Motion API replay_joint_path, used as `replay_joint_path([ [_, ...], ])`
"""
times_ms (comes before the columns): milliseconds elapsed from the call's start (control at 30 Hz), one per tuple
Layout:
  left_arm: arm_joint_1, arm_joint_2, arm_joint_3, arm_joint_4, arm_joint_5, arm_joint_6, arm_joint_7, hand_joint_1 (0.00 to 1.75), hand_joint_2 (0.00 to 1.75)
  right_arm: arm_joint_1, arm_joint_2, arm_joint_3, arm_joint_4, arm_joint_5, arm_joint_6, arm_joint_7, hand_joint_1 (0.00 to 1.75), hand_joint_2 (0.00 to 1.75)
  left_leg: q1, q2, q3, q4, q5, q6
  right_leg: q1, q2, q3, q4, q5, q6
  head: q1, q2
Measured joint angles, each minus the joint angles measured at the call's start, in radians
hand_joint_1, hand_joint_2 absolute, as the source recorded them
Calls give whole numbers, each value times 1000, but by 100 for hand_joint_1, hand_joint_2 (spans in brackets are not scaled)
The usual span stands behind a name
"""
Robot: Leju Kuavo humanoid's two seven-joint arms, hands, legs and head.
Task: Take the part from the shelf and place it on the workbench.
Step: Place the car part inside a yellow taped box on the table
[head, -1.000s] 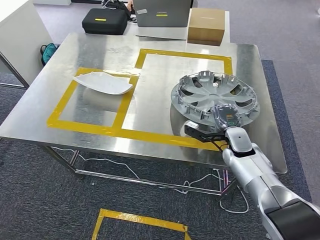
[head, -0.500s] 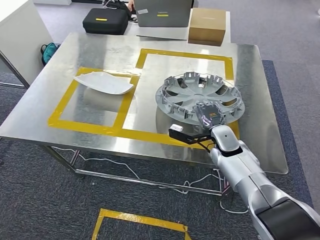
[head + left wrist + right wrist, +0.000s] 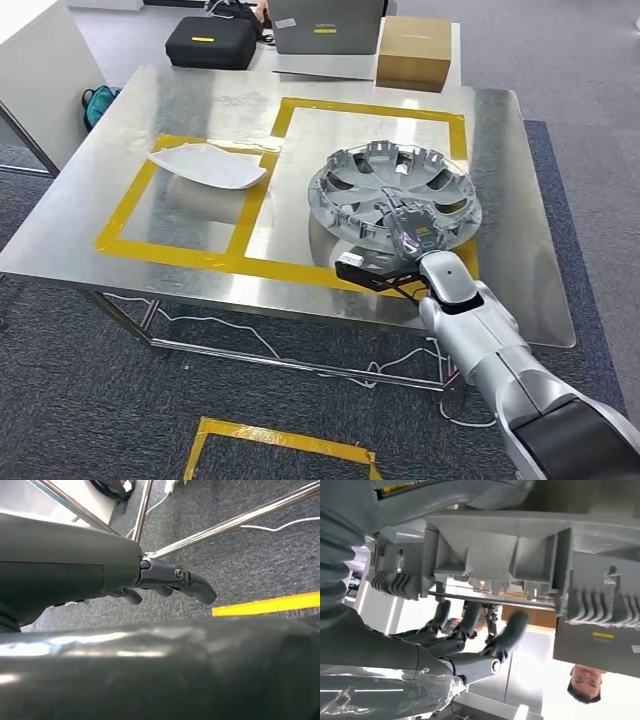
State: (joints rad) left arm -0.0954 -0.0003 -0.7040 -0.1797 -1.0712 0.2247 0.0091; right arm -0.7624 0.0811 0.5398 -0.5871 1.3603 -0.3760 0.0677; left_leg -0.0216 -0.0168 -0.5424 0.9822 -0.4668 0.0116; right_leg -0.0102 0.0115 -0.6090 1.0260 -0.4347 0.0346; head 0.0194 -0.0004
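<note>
One hubcap [image 3: 394, 192] is hovering over your workbench [image 3: 189, 105], the right hand [image 3: 411, 228] opening its fingers off its near rim; releasing early risks it skidding off.

grey hubcap [image 3: 392, 188], yellow tape [image 3: 256, 205] on silver workbench [image 3: 113, 190] (brown box [image 3: 413, 52] behind), white panel [image 3: 207, 165].

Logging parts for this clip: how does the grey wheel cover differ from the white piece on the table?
The wheel cover is grey, round and spoked with clips around its rim; the white piece is a smooth, elongated shell with a pointed end. The wheel cover is larger. The right hand is letting go of the wheel cover at its near edge inside the big yellow-taped square; the white piece lies untouched across the smaller square's far edge. Both are over the metal table.
</note>
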Motion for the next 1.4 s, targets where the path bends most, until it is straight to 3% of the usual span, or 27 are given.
replay_joint_path([
  [800, 2, 1, 3, 0, 3, 5, 14, 0, 0, -6, -6, 18, -13, -3, 15, 15, 0, 0, -2, 0, -1, 3, -1, 1, -3, 0, 0, -1, 2, 3, 0, 0],
  [933, 2, 3, 4, 0, 3, 5, 14, 0, 0, -6, -6, 20, -14, -4, 15, 15, 0, 0, -5, 0, -3, 7, -2, 6, -6, 0, 0, -2, 4, 7, 0, 0],
  [1067, 1, 3, 4, 0, 3, 5, 13, 0, 0, -8, -8, 23, -14, -7, 13, 15, 0, 0, -5, 2, -4, 1, 11, 21, -8, 1, -2, -7, 9, 22, 0, 0],
  [1133, 0, 2, 4, 0, 3, 5, 13, 0, 0, -11, -11, 24, -14, -8, 13, 15, 0, 0, 2, 6, -4, -7, 21, 29, -5, -1, -24, 35, -25, 27, 2, 0],
  [1200, 0, 2, 5, 0, 3, 4, 12, 0, 0, -13, -16, 25, -14, -9, 13, 15, 0, 0, 5, 9, -8, -8, 24, 33, -5, -3, -76, 158, -92, 29, 3, 0],
  [1267, 1, 2, 5, 0, 3, 4, 12, 0, 0, -10, -20, 28, -14, -9, 13, 15, 0, 0, 5, 11, -10, -8, 26, 33, -5, -3, -118, 269, -129, 32, 2, 0],
  [1300, 1, 2, 5, 0, 2, 4, 12, 0, 0, -9, -21, 29, -13, -10, 13, 15, 0, 0, 5, 11, -11, -7, 27, 32, -5, -4, -116, 273, -118, 32, 3, 0],
  [1333, 1, 2, 6, 0, 2, 3, 12, 0, 0, -8, -21, 30, -13, -10, 13, 15, 0, 0, 6, 11, -11, -6, 27, 30, -6, -4, -95, 239, -92, 32, 2, 0],
  [1400, 2, 3, 6, 0, 1, 3, 12, 0, 0, -11, -22, 30, -13, -10, 14, 15, 0, 0, 7, 11, -14, -1, 27, 23, -5, -5, -18, 107, -36, 31, 3, 0],
])
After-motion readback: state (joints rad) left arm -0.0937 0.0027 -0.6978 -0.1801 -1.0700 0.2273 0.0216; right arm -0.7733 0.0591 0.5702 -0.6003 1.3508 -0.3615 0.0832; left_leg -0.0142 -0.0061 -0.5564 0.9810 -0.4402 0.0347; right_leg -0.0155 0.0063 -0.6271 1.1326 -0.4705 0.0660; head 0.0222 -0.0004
